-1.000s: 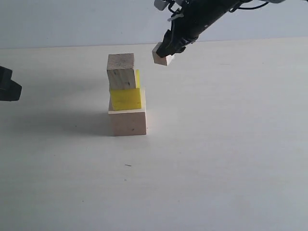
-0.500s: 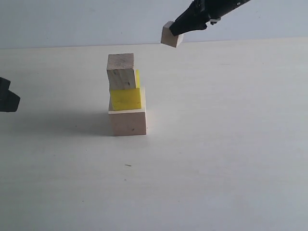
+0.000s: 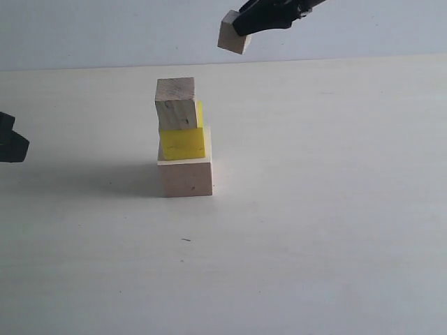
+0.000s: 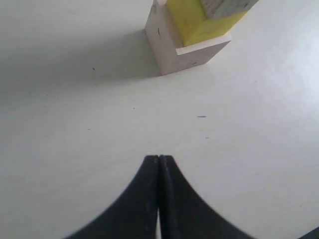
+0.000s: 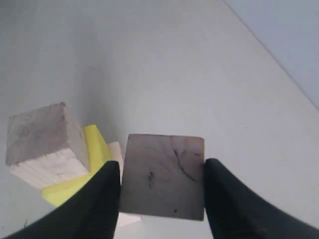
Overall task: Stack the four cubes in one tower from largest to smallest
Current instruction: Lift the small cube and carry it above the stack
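tower [image 3: 183, 143], exterior view: three cubes stacked; tiny cube [image 3: 230, 35] hangs above and right of the tower, pinched by right gripper [image 3: 242, 28]. left wrist view: left gripper [image 4: 159, 167] pressed together, apart from the tower. right wrist view: tiny cube clamped, tower beneath.

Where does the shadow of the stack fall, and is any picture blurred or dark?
Exterior view: a soft shadow lies on the table left of the stack. Left wrist view: the shadow spreads beside the large cube. Right wrist view: the tiny cube shows a shaded near face; no view is clearly blurred.
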Available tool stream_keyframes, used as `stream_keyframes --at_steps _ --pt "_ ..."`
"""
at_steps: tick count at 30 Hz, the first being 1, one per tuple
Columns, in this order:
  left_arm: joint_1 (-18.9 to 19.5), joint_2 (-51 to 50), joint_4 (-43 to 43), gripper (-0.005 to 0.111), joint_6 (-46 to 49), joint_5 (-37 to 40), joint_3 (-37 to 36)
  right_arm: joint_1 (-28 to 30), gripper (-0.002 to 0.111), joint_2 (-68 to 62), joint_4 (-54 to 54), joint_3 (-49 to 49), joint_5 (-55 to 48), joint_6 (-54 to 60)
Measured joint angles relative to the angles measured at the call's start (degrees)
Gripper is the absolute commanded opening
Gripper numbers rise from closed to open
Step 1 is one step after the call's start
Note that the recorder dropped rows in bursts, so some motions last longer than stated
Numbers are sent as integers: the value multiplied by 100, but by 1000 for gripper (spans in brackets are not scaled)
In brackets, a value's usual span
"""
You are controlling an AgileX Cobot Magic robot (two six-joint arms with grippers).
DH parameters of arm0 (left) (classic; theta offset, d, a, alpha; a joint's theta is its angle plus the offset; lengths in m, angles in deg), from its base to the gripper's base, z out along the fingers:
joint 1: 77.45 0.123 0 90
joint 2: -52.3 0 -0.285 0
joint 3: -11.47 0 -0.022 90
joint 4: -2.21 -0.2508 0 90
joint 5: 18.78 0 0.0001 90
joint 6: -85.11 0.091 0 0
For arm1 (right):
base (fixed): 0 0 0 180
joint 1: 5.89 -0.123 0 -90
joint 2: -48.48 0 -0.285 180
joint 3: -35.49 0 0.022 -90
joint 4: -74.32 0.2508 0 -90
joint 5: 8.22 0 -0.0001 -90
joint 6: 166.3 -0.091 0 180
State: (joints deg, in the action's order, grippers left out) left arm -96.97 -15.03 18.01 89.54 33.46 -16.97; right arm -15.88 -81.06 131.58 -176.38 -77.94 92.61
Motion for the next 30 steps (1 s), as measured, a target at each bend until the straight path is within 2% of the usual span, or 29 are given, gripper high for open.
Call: stream_keyframes --at_steps 8,14,30 --pt "0 0 0 0 0 0 0 -544 0 400 -452 0 0 -52" --pt "0 0 0 0 0 0 0 -748 0 495 -551 0 -10 -179" --pt "0 0 13 0 0 0 0 -863 0 731 -718 0 -20 -474"
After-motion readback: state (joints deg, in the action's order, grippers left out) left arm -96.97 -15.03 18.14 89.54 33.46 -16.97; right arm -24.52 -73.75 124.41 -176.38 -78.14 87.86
